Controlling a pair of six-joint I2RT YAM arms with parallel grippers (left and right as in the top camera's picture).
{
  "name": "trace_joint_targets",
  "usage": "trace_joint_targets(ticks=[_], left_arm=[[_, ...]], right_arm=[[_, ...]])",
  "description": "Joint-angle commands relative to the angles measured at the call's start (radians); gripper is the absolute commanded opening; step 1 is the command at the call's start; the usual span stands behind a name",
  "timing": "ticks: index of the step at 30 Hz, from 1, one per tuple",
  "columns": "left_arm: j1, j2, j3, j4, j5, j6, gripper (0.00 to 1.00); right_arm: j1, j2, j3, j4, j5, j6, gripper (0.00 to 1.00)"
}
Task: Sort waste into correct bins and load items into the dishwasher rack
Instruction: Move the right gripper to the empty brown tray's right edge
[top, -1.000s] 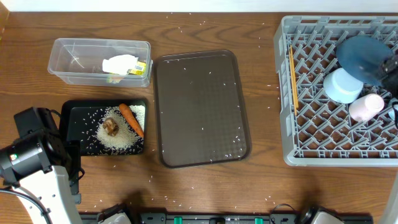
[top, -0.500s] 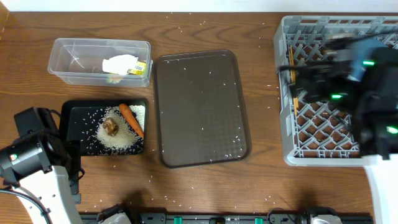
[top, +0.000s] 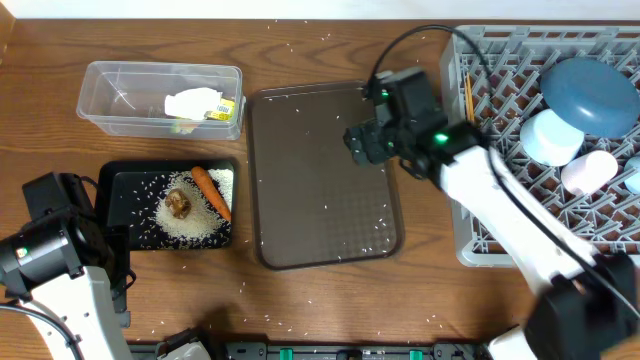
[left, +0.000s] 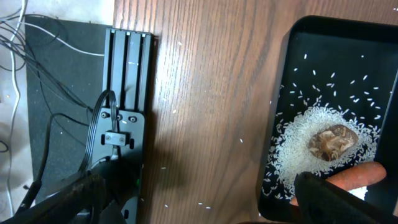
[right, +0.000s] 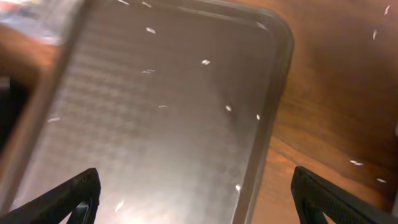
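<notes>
— Waste is lying in both bins. The carrot (top: 211, 191), the brown food lump (top: 179, 203) and a heap of rice (top: 195, 222) are sitting in the black tray (top: 118, 182), with the carrot touching the heap's edge.
— And the wrapper?
— The crumpled wrapper (top: 200, 105) is resting in the clear container (top: 125, 100), just behind the black tray. Stray grains are speckling the desk (top: 430, 290) and the brown serving tray (top: 310, 200) lying between the bins and the rack.
— Where are the dishes sitting?
— In the grey rack (top: 520, 100) on the right: a blue plate (top: 590, 95), a light-blue piece (top: 548, 138) beside it, cup or bowl I cannot tell, then a pale pink cup (top: 588, 172). The chopsticks (top: 469, 115) are lying along the rack's left side.
— What are the arms doing?
— The right claw (right: 196, 186) is hovering over the serving tray near its corner by the rack, fingers spread wide, pinching nothing. The left claw (left: 199, 183) is hanging over the desk's near edge, just beside the black tray, also spread and empty.
</notes>
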Motion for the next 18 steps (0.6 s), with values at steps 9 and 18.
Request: trace_joint_targets(ticks=[9,18], left_arm=[[0.006,0.0,0.002,-0.003,-0.011,-0.012,0.98],[0.006,0.0,0.002,-0.003,-0.011,-0.012,0.98]], right_arm=[[-0.026,0.26,0.002,0.175,0.091,0.056,0.92],[-0.032,0.352,0.002,0.18,0.225,0.095,0.87]])
